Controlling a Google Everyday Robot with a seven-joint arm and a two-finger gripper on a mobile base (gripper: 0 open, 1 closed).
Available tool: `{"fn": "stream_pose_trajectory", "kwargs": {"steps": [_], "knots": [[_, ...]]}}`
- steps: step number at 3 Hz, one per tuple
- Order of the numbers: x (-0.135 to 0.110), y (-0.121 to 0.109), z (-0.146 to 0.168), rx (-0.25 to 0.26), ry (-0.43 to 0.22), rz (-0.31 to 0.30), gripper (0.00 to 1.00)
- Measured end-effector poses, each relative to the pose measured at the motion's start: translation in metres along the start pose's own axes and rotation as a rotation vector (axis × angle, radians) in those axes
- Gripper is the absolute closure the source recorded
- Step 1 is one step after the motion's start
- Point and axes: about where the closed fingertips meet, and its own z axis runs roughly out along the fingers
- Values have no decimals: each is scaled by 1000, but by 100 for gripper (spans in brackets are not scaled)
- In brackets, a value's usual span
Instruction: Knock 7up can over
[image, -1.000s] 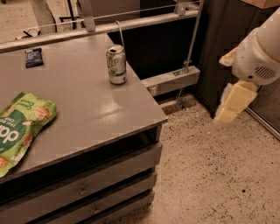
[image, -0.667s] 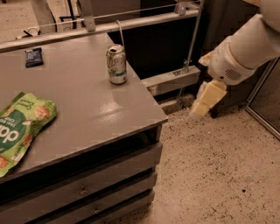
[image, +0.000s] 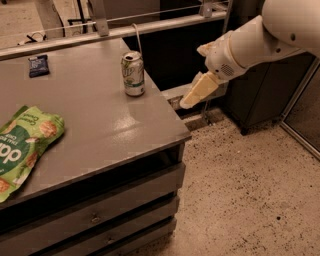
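Observation:
The 7up can (image: 133, 73) stands upright near the right edge of the grey table (image: 95, 130), green and silver with a silver top. My gripper (image: 192, 95) hangs off the white arm that comes in from the upper right. It is in the air to the right of the can, beyond the table's edge and about level with the can's top. It does not touch the can.
A flat green snack bag (image: 22, 147) lies at the table's front left. A small dark blue packet (image: 38, 65) lies at the back left. A metal rail (image: 150, 27) runs behind the table. A dark cabinet (image: 260, 95) stands at the right on speckled floor.
My arm has swung left, bringing the gripper from the far right towards the table edge and closer to the can. The can has not moved.

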Motion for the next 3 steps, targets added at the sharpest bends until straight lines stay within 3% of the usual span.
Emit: {"fn": "stream_pose_trajectory", "kwargs": {"steps": [1, 2, 3], "knots": [[0, 0, 0, 0, 0, 0, 0], [-2, -5, 1, 18, -68, 13, 0], [-24, -19, 27, 4, -179, -12, 0]]}}
